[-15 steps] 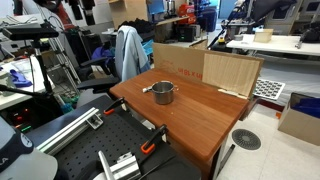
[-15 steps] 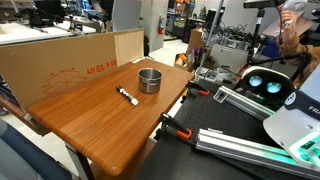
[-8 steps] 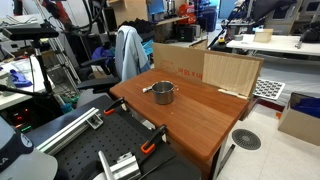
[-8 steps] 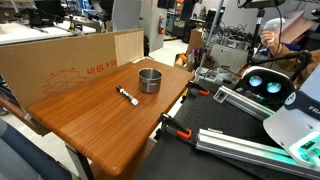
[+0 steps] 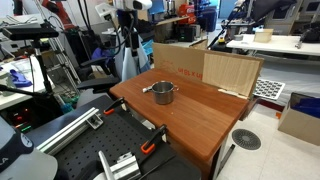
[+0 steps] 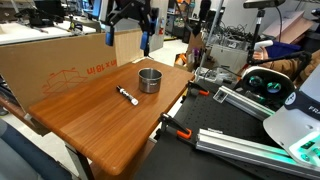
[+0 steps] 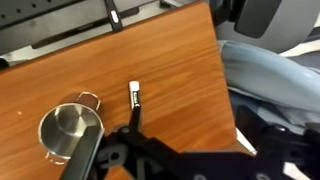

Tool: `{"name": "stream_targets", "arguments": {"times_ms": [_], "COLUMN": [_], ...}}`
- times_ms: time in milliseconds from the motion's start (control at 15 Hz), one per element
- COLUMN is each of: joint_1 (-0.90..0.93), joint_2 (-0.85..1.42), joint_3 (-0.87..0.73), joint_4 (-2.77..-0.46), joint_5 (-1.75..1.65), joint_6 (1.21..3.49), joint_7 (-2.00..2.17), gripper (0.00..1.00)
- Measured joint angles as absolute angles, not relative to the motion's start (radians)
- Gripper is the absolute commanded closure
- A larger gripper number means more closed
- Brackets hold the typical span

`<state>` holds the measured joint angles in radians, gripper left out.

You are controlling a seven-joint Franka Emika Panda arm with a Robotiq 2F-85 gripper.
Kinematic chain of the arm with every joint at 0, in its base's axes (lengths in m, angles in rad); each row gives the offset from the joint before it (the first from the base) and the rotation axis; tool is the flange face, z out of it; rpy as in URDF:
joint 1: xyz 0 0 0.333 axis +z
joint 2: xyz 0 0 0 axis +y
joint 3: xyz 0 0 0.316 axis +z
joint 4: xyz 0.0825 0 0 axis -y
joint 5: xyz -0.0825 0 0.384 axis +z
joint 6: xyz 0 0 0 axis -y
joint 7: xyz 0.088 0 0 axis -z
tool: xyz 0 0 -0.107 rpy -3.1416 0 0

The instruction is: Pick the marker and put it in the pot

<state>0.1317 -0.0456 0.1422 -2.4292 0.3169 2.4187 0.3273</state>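
Note:
The marker (image 6: 127, 96), slim and whitish with one dark end, lies flat on the wooden table (image 6: 90, 125) a short way from the pot. It also shows in the wrist view (image 7: 134, 97). The shiny metal pot (image 6: 149, 80) stands upright and looks empty; it shows in an exterior view (image 5: 163, 93) and in the wrist view (image 7: 70, 133). My gripper (image 6: 128, 38) hangs open and empty high above the table's far side, well above both. It also shows in an exterior view (image 5: 128, 32) and as dark shapes low in the wrist view (image 7: 180, 152).
A cardboard box (image 6: 70, 55) stands along the table's back edge, with a wooden panel (image 5: 232, 72) beside it. Orange clamps (image 6: 175, 130) sit on the black board beside the table. A chair draped in cloth (image 7: 270, 90) stands off one table side. A person (image 6: 290, 30) sits beyond.
My arm and gripper have swung into both exterior views above the table's far side; before, they were out of frame. The marker and pot have not moved.

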Motion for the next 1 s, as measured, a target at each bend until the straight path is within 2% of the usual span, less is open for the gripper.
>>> {"name": "stream_targets", "arguments": {"times_ms": [400,1000], "joint_1": [0.135,0.209], "joint_2": [0.217,0.443], "joint_3": [0.129,0.016], "joint_4": [-2.257,-2.108], "joint_5": [0.275,0.091], "joint_6": [2.507,2.506], "joint_7": [0.445,0.640], "gripper": [0.00,0.00]}}
